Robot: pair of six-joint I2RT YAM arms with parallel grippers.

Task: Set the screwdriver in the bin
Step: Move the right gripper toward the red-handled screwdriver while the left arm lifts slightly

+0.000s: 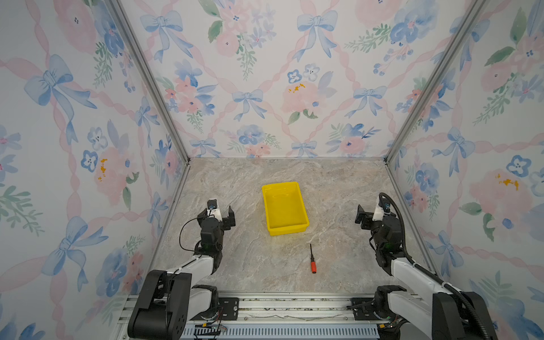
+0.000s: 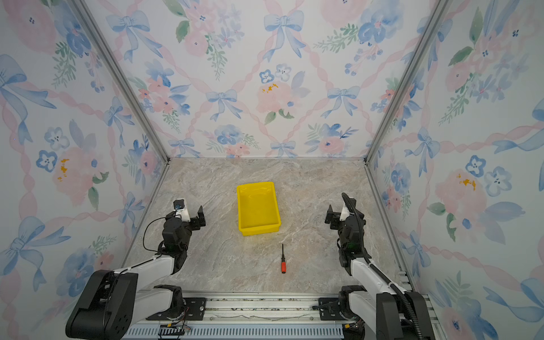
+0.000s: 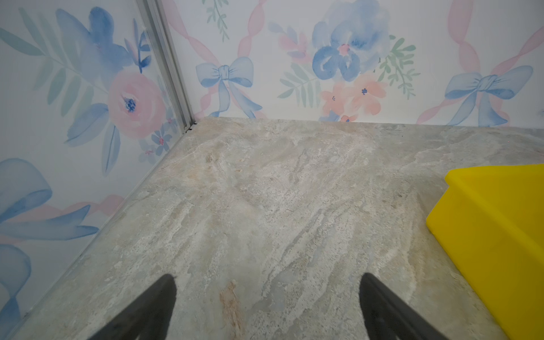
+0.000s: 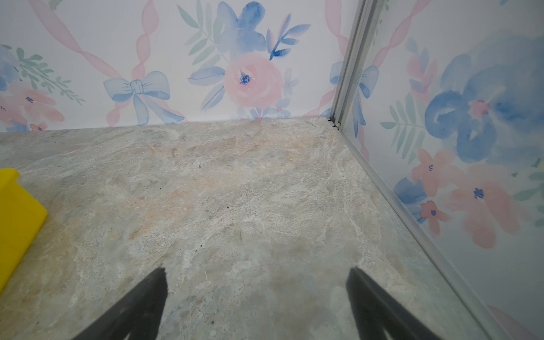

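The screwdriver (image 1: 312, 260) (image 2: 283, 260), with an orange-red handle and a thin black shaft, lies on the marble tabletop, its tip pointing at the bin. It sits just in front of the bin and shows in neither wrist view. The bin (image 1: 287, 229) (image 2: 259, 230) is bright yellow and empty, near the middle of the table. An outer wall of the bin (image 3: 494, 229) (image 4: 14, 212) shows in each wrist view. My left gripper (image 1: 217, 212) (image 2: 188, 215) (image 3: 268, 276) hovers open left of the bin. My right gripper (image 1: 374, 210) (image 2: 343, 212) (image 4: 257, 269) hovers open to its right. Neither holds anything.
Floral wallpapered walls with aluminium frame posts (image 1: 153, 88) close the table on three sides. A metal rail (image 1: 294, 306) carrying both arm bases runs along the front edge. Bare marble lies under both grippers.
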